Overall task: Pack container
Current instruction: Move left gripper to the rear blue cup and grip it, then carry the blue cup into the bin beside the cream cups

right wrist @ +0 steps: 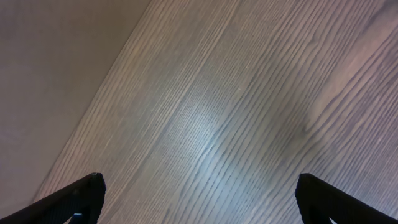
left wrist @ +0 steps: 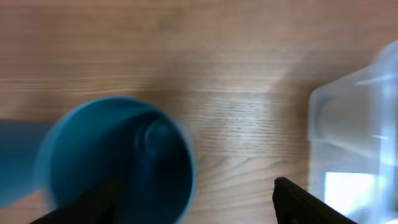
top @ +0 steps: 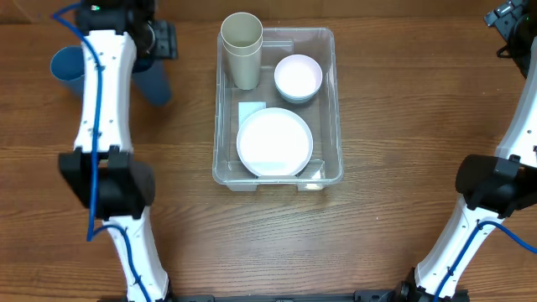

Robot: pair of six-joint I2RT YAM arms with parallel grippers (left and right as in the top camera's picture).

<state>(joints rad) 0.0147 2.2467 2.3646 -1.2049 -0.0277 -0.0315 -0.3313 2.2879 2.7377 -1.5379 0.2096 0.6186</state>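
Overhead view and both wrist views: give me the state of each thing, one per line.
container: open-topped, partly packed.
beige cup: upright, inside container.
white bowl: upright, inside container.
white plate: lying flat, inside container.
dark blue cup: upright, empty, on table outside container.
left claw: open, near dark blue cup.
right claw: open, empty.

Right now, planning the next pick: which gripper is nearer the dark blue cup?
Left. The left gripper is open right at the dark blue cup; the right gripper sits far across the table, beyond the container.
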